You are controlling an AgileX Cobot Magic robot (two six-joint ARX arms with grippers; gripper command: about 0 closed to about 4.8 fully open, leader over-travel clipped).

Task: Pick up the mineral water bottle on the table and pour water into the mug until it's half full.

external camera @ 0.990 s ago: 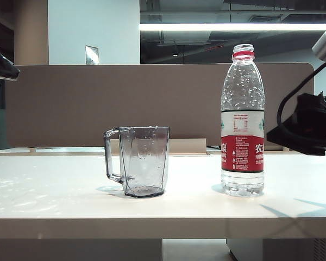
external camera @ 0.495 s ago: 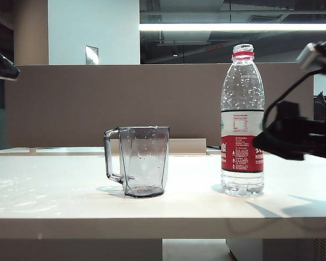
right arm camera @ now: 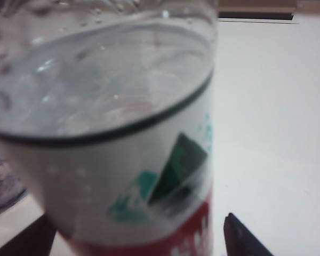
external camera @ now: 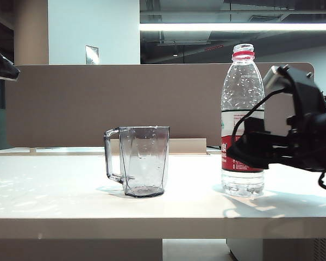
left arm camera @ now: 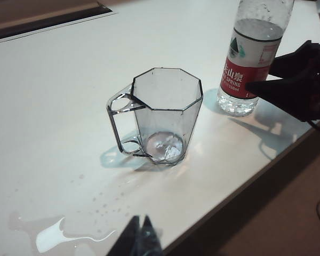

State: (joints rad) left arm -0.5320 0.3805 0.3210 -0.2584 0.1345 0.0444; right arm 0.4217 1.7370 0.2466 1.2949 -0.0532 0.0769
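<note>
The mineral water bottle (external camera: 242, 119) stands upright on the white table (external camera: 54, 201), right of the mug (external camera: 144, 160). It is clear, with a red neck ring and a white-and-red label (left arm camera: 240, 72), and water fills it to above the label (right arm camera: 96, 90). My right gripper (external camera: 233, 154) is open at label height, one finger on each side of the bottle (right arm camera: 112, 160), with gaps showing. The grey faceted mug (left arm camera: 165, 112) stands with its handle turned away from the bottle. My left gripper (left arm camera: 140, 220) is shut on nothing, hovering near the table's front edge, well away from the mug.
A puddle and drops of spilled water (left arm camera: 53, 234) lie on the table near the left gripper. A brown partition panel (external camera: 70, 103) runs behind the table. The table's front edge (left arm camera: 245, 181) passes close to the mug and bottle.
My right gripper has come in from the right and lower, and its fingers now flank the bottle's label. Bottle, mug and left gripper have stayed put.
</note>
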